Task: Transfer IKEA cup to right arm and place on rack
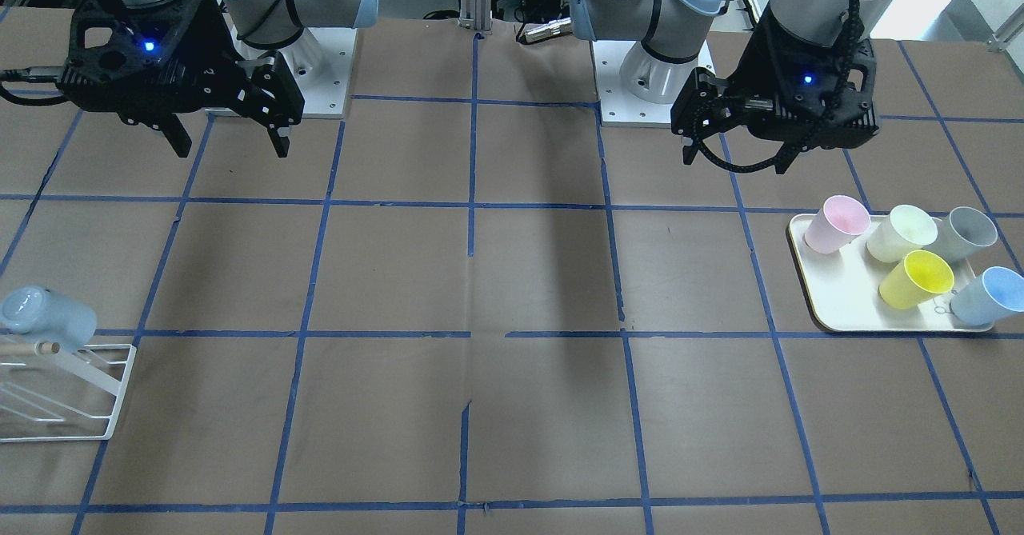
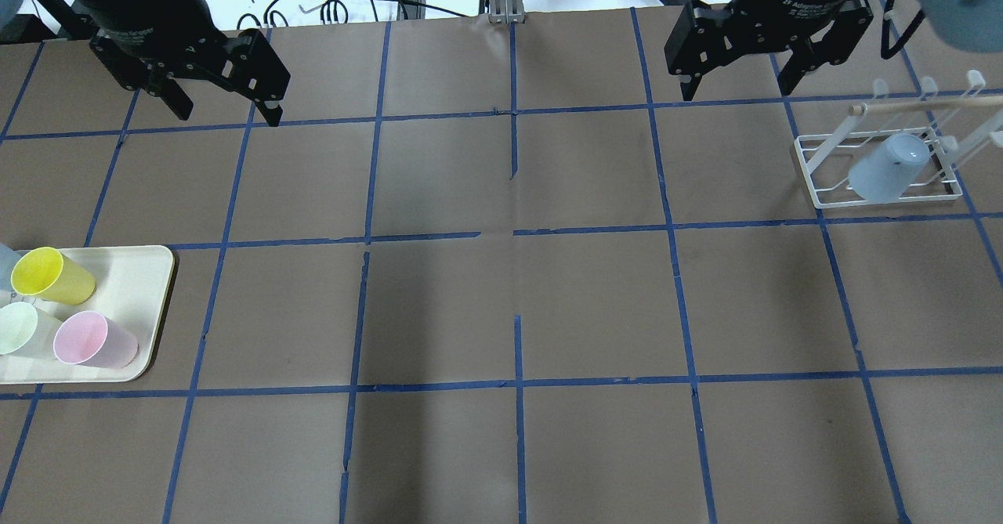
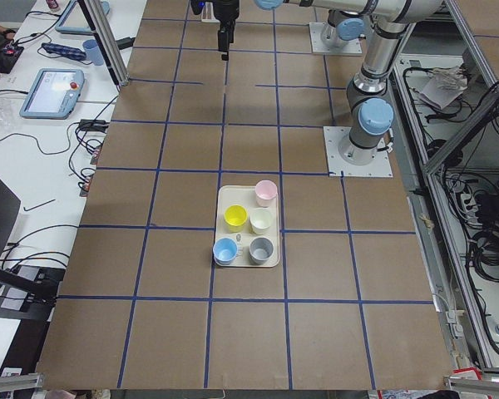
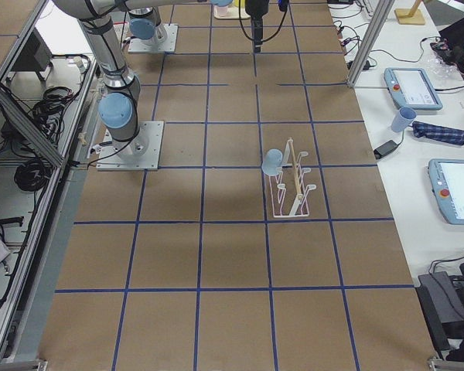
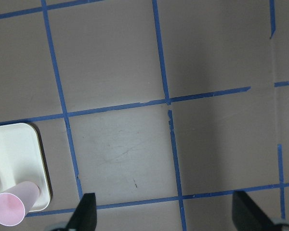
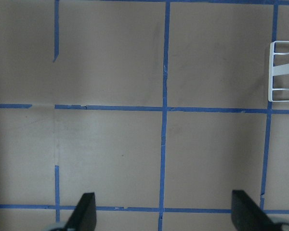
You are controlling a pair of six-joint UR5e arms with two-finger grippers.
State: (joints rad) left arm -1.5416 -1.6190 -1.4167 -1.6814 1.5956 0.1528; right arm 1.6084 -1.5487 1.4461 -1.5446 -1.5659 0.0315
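The sky-blue IKEA cup (image 1: 988,295) stands upright at the near corner of a cream tray (image 1: 840,303), with its brighter blue inside showing; it also shows in the exterior left view (image 3: 224,250). My left gripper (image 1: 736,159) hangs open and empty above the table, behind the tray, and shows in the overhead view (image 2: 229,113). My right gripper (image 1: 232,149) is open and empty too, high above the far side of the table (image 2: 736,89). The white wire rack (image 1: 80,391) with its wooden dowel stands at the other end (image 2: 823,152). A greyer pale-blue cup (image 2: 885,168) hangs on it.
The tray also holds a pink cup (image 1: 836,223), a cream cup (image 1: 900,233), a grey cup (image 1: 964,233) and a yellow cup (image 1: 916,279). Brown paper with blue tape lines covers the table. Both arm bases stand at the robot's edge.
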